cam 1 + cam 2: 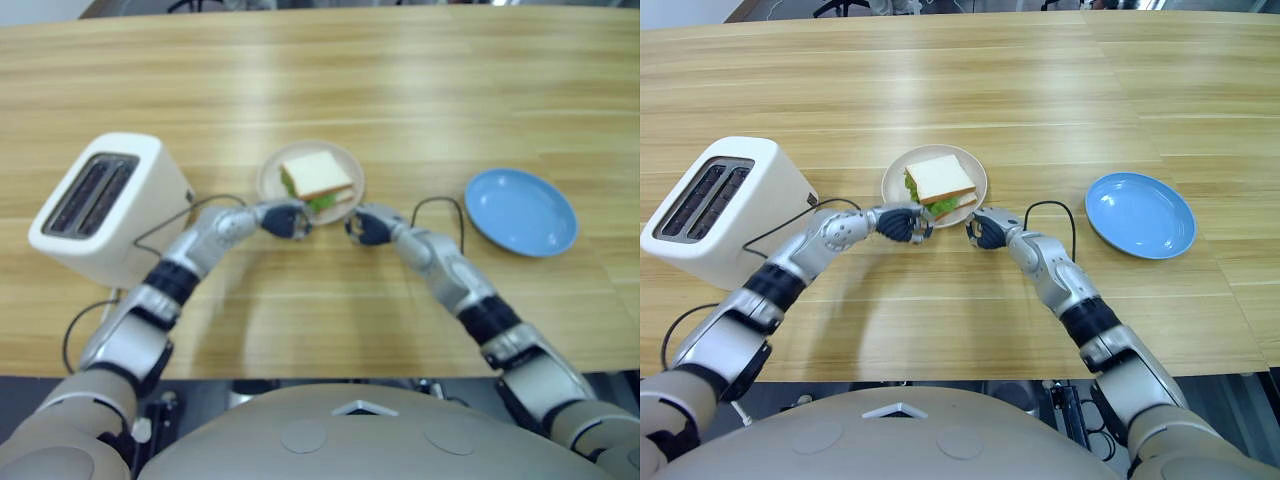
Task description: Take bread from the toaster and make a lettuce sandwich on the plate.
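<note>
In the left eye view, the left hand (pixel 285 220) sits at the near rim of the tan plate (pixel 266 178). Its fingers are curled closed around nothing, and I cannot tell whether they touch the rim. The right hand (pixel 368 228) is also curled and empty, just beside the plate's near right edge. The sandwich (pixel 318 178), bread with lettuce showing at its side, lies on the plate just beyond both sets of fingers. The toaster (pixel 110 205) stands on the surface (pixel 400 90), well left of the left fingers.

In the right eye view, the two fists (pixel 902 223) (pixel 987 229) face each other, a small gap apart. The sandwich (pixel 938 183) lies just past that gap. A blue plate (pixel 1140 215) lies well right of the right fingers.
</note>
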Available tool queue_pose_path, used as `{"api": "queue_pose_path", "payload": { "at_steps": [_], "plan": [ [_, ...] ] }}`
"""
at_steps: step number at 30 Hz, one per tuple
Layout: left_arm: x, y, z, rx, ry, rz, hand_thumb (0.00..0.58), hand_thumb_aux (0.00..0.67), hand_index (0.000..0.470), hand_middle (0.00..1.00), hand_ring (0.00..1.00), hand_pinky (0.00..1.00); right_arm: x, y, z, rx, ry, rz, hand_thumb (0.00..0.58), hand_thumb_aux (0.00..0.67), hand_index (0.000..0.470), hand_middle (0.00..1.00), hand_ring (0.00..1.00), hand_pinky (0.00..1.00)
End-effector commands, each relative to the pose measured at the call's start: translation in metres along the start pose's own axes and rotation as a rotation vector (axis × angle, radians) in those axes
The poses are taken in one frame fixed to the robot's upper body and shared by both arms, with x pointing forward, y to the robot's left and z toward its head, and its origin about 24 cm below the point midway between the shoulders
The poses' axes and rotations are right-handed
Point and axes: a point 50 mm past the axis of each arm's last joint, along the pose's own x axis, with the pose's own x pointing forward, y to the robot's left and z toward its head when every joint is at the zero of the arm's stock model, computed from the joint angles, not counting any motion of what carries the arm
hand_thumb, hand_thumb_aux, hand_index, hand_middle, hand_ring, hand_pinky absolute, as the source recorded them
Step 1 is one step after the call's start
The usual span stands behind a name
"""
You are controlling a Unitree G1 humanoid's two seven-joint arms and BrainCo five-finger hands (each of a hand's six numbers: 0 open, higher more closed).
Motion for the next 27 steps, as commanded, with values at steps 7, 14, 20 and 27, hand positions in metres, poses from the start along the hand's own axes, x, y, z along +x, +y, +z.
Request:
{"api": "queue_pose_path", "payload": {
  "at_steps": [7,14,20,27],
  "plan": [
    [0.013,0.016,-0.032,0.028,0.192,0.198,0.58,0.67,0.46,1.0,1.0,1.0,0.025,0.002,-0.016,-0.06,0.067,-0.102,0.58,0.67,0.46,1.0,1.0,1.0],
    [-0.015,0.022,-0.038,-0.056,0.09,0.292,0.0,0.0,0.0,0.0,0.0,0.0,0.011,-0.01,-0.018,-0.016,0.005,-0.221,0.454,0.357,0.245,0.0,0.0,0.0],
    [-0.071,0.065,-0.001,-0.168,-0.139,0.641,0.0,0.0,0.0,0.0,0.0,0.0,-0.034,-0.052,-0.014,0.267,-0.113,-0.438,0.0,0.0,0.0,0.0,0.0,0.0],
    [-0.119,0.06,0.047,-0.48,-0.378,0.915,0.0,0.0,0.0,0.0,0.0,0.0,-0.074,-0.087,-0.008,0.738,-0.276,-0.679,0.0,0.0,0.0,0.0,0.0,0.0]
  ]
}}
